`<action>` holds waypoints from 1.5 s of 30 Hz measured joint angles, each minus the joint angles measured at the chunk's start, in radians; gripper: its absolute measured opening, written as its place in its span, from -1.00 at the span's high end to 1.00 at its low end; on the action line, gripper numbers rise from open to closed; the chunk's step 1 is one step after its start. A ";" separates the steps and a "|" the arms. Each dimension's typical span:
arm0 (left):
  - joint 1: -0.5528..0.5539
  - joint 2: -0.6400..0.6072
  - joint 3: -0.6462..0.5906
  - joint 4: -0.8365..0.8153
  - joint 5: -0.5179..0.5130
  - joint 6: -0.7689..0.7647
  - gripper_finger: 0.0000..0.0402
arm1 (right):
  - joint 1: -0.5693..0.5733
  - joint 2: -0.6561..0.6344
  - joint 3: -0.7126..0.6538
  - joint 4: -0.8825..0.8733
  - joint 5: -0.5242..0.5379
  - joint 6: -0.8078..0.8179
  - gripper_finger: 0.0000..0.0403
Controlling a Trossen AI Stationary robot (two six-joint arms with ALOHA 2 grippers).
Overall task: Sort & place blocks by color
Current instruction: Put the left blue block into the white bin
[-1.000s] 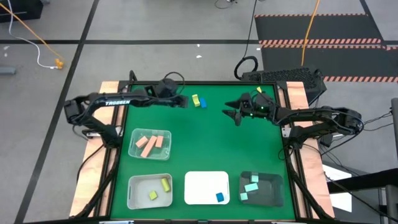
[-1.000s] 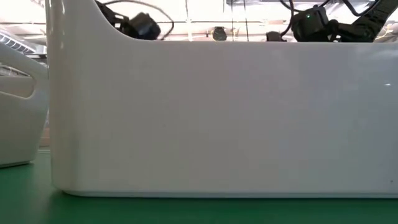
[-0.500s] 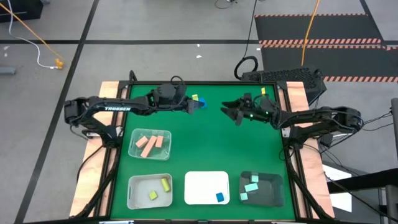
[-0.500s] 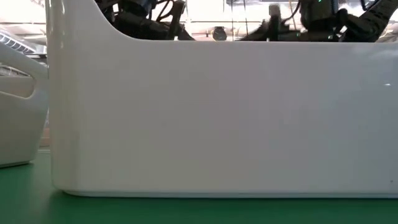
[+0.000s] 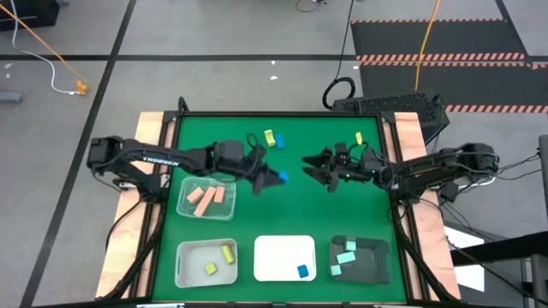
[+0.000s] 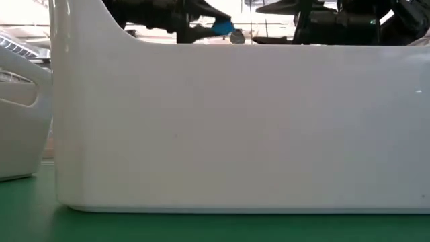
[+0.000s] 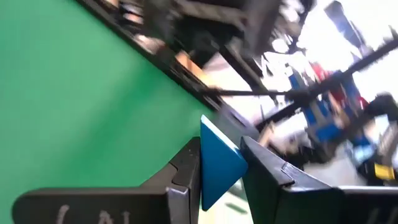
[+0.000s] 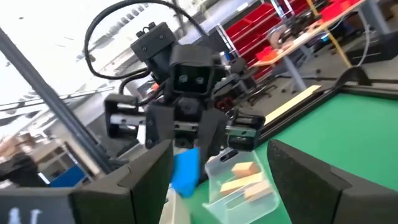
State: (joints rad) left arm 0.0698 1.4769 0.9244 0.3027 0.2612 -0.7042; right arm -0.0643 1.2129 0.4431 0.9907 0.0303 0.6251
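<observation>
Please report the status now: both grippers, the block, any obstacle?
Left gripper shut on blue block, lifted mid-table. Right gripper open, empty, facing it close by. White tray already has one blue block; path looks clear.

- The table top is covered with a green mat, matt and smooth.
- Its border looks like a black frame.
- The white tray is glossy, smooth plastic.
- The clear tray looks like transparent plastic.
- The blue block has a smooth, plain surface.
- The left gripper's fingers are dark matt plastic.
</observation>
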 joint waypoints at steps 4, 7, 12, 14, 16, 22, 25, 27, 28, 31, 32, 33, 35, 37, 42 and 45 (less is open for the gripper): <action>-0.084 0.000 0.000 -0.016 0.003 0.096 0.57 | 0.035 0.000 0.000 -0.005 0.000 -0.017 -0.25; -0.138 0.000 0.000 -0.057 0.005 0.135 0.57 | 0.048 0.000 0.000 -0.021 0.004 -0.039 -0.25; -0.227 0.000 0.000 -0.115 0.000 0.152 0.57 | 0.068 0.000 0.000 -0.082 0.028 -0.039 -0.25; -0.269 0.000 0.000 -0.105 0.001 0.138 0.57 | 0.081 0.000 0.000 -0.108 0.027 -0.015 -0.25; -0.311 0.000 0.000 -0.086 -0.003 0.117 0.57 | 0.101 0.000 0.000 -0.129 0.026 0.004 -0.25; -0.427 0.017 0.000 -0.066 -0.187 0.044 0.57 | 0.165 0.000 0.000 -0.141 0.026 0.043 -0.25; -0.466 0.056 0.001 -0.058 -0.233 -0.005 0.57 | 0.193 0.000 0.000 -0.136 0.026 0.069 -0.25; -0.484 0.094 0.000 -0.046 -0.246 -0.048 0.57 | 0.213 0.000 0.000 -0.140 0.026 0.070 -0.25; -0.492 0.116 0.000 -0.021 -0.252 -0.077 0.57 | 0.223 0.000 0.000 -0.143 0.026 0.070 -0.25; -0.520 0.180 0.000 0.038 -0.259 -0.153 0.53 | 0.248 0.000 0.000 -0.147 0.026 0.070 -0.25; -0.528 0.201 0.000 0.066 -0.259 -0.172 0.52 | 0.255 0.000 0.000 -0.147 0.026 0.070 -0.25; -0.538 0.216 0.000 0.078 -0.261 -0.186 0.52 | 0.262 0.000 0.000 -0.147 0.026 0.070 -0.25; -0.552 0.241 0.000 0.086 -0.266 -0.206 0.52 | 0.273 0.000 0.000 -0.150 0.026 0.070 -0.25; -0.558 0.265 0.004 0.095 -0.276 -0.234 0.53 | 0.283 0.000 0.000 -0.153 0.025 0.070 -0.25; -0.555 0.287 0.003 0.092 -0.303 -0.286 0.51 | 0.295 0.000 0.000 -0.171 0.026 0.070 -0.25; -0.553 0.287 0.003 0.101 -0.318 -0.304 0.42 | 0.296 0.000 0.000 -0.175 0.025 0.070 -0.25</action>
State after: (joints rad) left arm -0.4829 1.7641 0.9272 0.4037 -0.0568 -1.0083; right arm 0.2322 1.2129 0.4435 0.8157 0.0555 0.6953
